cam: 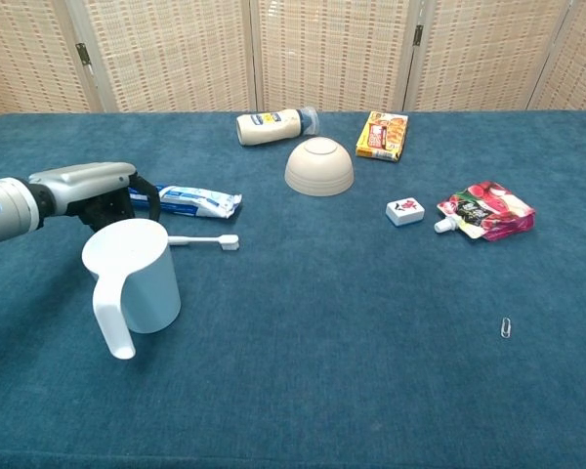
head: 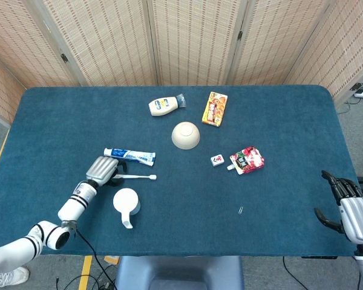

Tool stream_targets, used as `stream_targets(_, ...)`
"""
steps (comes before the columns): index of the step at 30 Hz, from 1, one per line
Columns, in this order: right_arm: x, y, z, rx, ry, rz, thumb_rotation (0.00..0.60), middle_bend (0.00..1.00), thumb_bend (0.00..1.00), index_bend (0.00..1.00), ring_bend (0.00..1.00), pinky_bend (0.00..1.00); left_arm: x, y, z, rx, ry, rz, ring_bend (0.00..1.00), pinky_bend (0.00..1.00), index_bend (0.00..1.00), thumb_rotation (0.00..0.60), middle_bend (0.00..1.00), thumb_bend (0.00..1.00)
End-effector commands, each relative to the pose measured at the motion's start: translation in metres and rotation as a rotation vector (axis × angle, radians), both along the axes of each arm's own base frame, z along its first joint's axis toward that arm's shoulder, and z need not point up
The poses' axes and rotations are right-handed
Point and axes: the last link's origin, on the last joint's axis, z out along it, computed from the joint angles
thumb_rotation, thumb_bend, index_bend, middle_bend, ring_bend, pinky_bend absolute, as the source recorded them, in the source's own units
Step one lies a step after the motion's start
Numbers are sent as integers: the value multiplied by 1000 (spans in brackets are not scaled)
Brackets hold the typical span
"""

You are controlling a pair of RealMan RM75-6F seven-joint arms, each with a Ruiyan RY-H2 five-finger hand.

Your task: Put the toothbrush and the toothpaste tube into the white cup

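Toothbrush and toothpaste tube both lie flat on the blue desk, neither yet in the white cup. The tube lies to the far side of the brush, and the cup stands upright just near of the brush, its handle pointing toward the near edge.

The step in hand looks like the first pick. The left hand sits low over the left end of the toothbrush handle, just near the cap end of the tube. Its fingers curl downward, but I cannot tell from either view whether they have closed on the brush or only hover at it. The next move calls for a firm pinch on the thin handle, a lift clear of the desk, then a short carry toward the near side to drop it bristle or handle first into the cup mouth. The cup is light and close to the hand, so it could be knocked.

The right hand rests at the near right edge, fingers apart, holding nothing.

The cup appears to hold nothing. The beige bowl lies upside down further right.
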Motion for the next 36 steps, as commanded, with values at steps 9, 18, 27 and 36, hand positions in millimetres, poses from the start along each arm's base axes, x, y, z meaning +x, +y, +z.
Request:
stream_targets(9,-3,0,0,-1,-3,-6,600,192,210,37,201,178,18,3,-12,-38,3,-10,941,1000,494,600,1000,391)
stream_targets(18,-6,2,1,-6,-5,-16,600,192,210,37,203,178,24,5,-20,-45,17,-4,941,1000,510,600,1000,392)
stream_targets(27,-9,4,2,-10,-9,-20,600,192,209,37,203,178,25,6,-24,-53,23,5,942,1000,527,600,1000,391)
stream_targets(36,-10,5,3,-14,-9,-23,600,192,210,37,203,178,26,7,-25,-57,31,9,942,1000,560,600,1000,420)
